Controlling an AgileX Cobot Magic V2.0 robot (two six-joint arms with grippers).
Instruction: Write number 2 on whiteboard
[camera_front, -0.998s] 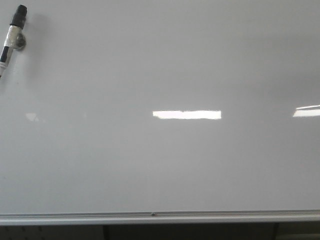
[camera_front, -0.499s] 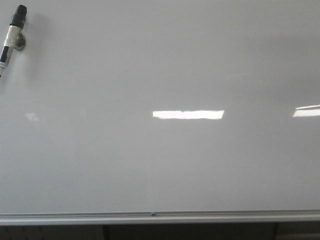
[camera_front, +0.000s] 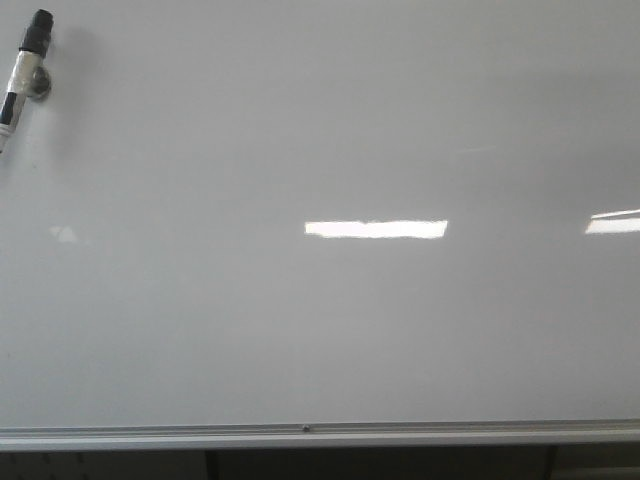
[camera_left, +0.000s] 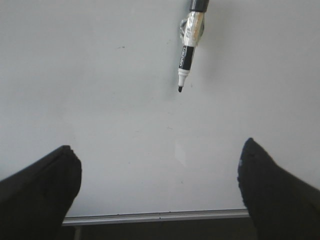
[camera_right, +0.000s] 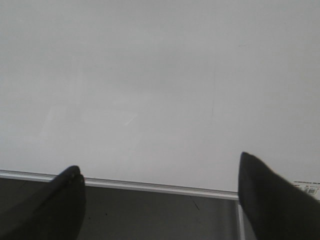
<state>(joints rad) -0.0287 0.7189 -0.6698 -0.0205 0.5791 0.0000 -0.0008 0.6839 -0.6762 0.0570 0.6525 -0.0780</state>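
Observation:
The whiteboard (camera_front: 320, 330) is a large glossy pale grey surface that fills the front view. No number 2 is visible on it. A black-and-white marker (camera_front: 22, 65) lies on the board at the far left; in the left wrist view the marker (camera_left: 189, 45) is uncapped, its tip toward my left gripper (camera_left: 160, 170). That gripper hovers open above bare board, well short of the marker, with nothing between its fingers. My right gripper (camera_right: 160, 185) is open and empty over the board's near edge. Neither gripper appears in the front view.
A silver edge rail (camera_front: 320, 432) runs along the whiteboard's near side, with dark space below it. Bright rectangular light reflections (camera_front: 375, 229) sit mid-board and at the right edge. The rail (camera_right: 150, 186) also crosses the right wrist view.

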